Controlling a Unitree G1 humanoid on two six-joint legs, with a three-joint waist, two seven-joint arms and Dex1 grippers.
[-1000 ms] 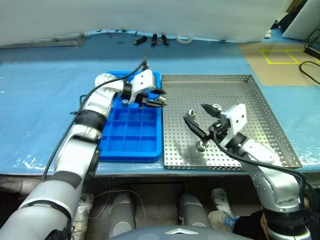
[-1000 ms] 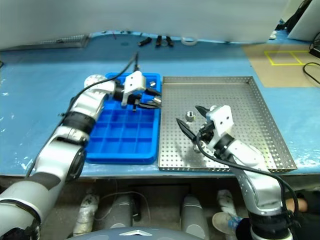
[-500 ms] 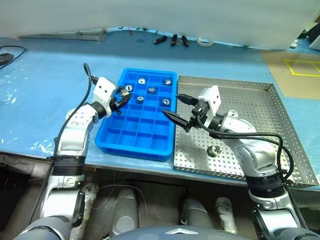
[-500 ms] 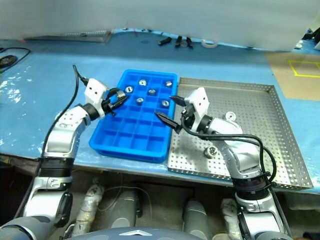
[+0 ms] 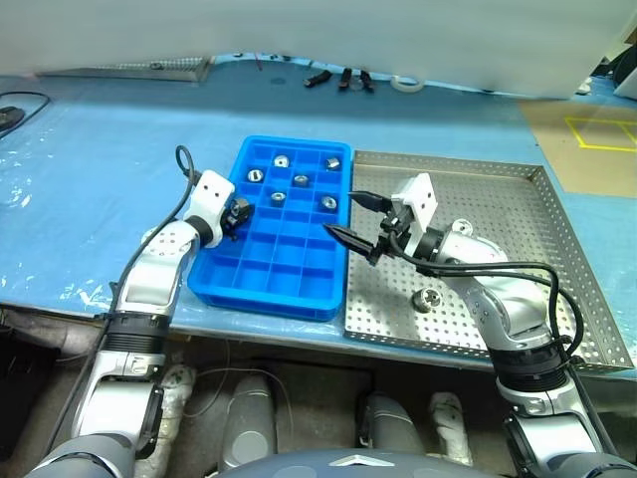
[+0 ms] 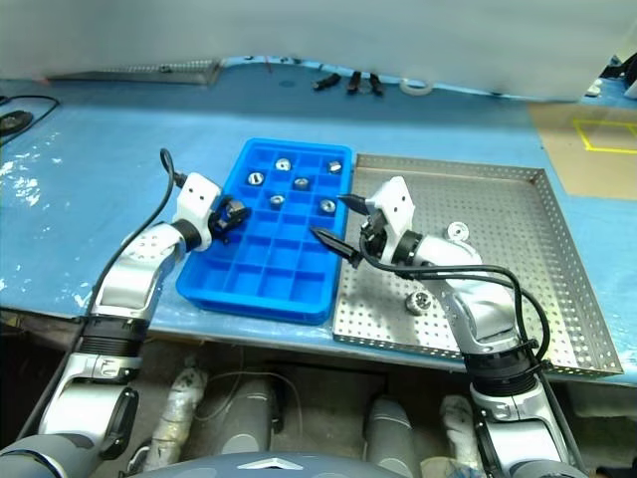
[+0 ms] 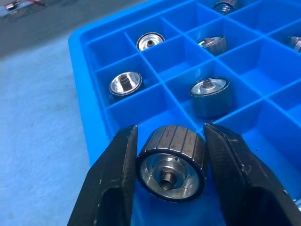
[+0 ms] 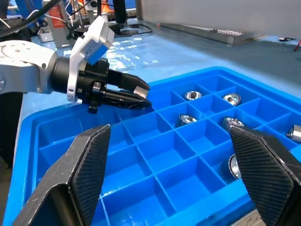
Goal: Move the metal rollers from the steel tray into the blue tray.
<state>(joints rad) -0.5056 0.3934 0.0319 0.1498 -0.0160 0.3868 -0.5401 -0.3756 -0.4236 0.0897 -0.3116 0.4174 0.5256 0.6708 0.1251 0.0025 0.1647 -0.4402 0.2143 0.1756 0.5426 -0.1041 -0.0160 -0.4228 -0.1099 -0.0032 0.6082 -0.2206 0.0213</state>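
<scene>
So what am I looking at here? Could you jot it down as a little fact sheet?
Left gripper: shut on a metal roller, at the blue tray's left edge
Right gripper: open, holding nothing, over the seam between the two trays
Blue tray: six rollers sit in compartments at its far end, e.g.
Steel tray: at least two rollers left, e.g.
Table: pale blue covering
</scene>
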